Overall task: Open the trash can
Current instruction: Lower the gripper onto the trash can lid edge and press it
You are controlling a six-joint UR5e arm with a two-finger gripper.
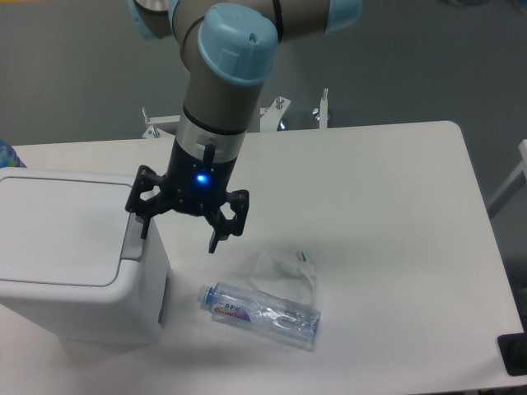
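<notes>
Camera view: the trash can (pixel 70 255) sits at lower left of the table (pixel 395 214), lid flat. The pincer (pixel 179 235) hangs spread over its grey push tab (pixel 134 239), one finger possibly touching it. A water bottle (pixel 259 313) lies lower centre.

1. The trash can (pixel 70 263) is smooth white plastic, matt, with a grey tab.
2. The water bottle (pixel 262 313) is clear, glossy plastic (crumpled clear film beside it).
3. The gripper (pixel 179 234) looks matt black.
4. The table (pixel 395 247) is smooth white.
</notes>
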